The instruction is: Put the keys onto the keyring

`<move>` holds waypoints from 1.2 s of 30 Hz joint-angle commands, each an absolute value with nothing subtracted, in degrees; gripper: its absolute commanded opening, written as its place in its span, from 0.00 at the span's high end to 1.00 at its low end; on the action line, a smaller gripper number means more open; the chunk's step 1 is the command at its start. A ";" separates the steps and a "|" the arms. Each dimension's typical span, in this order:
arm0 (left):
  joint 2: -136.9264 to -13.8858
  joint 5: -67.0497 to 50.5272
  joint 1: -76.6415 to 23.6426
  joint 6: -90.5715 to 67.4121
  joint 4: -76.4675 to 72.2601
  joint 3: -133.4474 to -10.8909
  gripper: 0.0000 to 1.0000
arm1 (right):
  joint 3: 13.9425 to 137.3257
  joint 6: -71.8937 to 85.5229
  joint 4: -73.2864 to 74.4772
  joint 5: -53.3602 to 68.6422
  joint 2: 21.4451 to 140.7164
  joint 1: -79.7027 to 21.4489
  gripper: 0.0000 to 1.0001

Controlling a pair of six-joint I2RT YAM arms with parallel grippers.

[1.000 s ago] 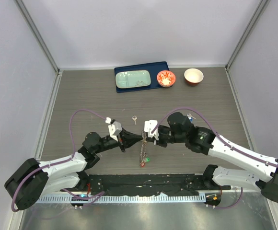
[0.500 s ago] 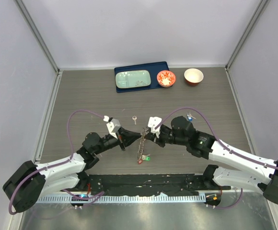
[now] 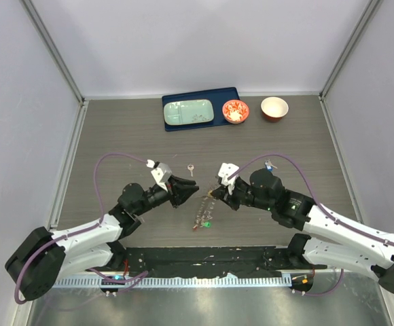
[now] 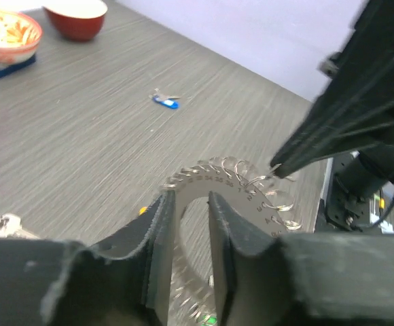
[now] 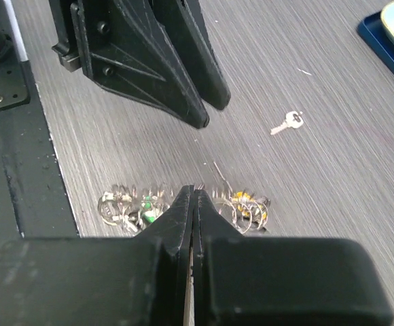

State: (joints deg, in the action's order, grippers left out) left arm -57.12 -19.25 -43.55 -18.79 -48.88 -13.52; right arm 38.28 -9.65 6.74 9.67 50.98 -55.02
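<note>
Seen from above, the right gripper (image 3: pixel 214 195), its arm stretched low and leftward, was clamped on the far rim of the large, flat, light silver, gear-edged metal keyring (image 3: pixel 201 212) in the middle of the scene, and the left gripper (image 3: pixel 191 193) hovered just left of it, empty. The left wrist view showed its fingers (image 4: pixel 157 227) narrowly parted, with the tilted keyring (image 4: pixel 241 195) beyond them. In the right wrist view a small plain silver key (image 5: pixel 287 123) lay loose on the far side. It seemed best that the left fetch it by its head while the right held the keyring steady.
</note>
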 commanded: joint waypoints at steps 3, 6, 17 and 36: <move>-59.41 -13.98 -42.63 -18.89 -46.85 -16.43 0.60 | 40.25 -9.05 6.94 4.14 49.13 -54.84 0.99; -58.98 -13.45 -42.54 -19.60 -44.75 -17.57 0.49 | 41.22 -9.14 7.03 0.97 49.57 -54.84 0.99; -50.28 -4.05 -42.54 -20.74 -31.03 -20.30 0.14 | 43.51 -7.30 5.72 -14.67 50.10 -54.76 0.99; -40.34 0.79 -42.63 -24.43 -15.38 -20.92 0.00 | 43.59 -6.06 -7.38 -26.64 54.75 -51.50 0.99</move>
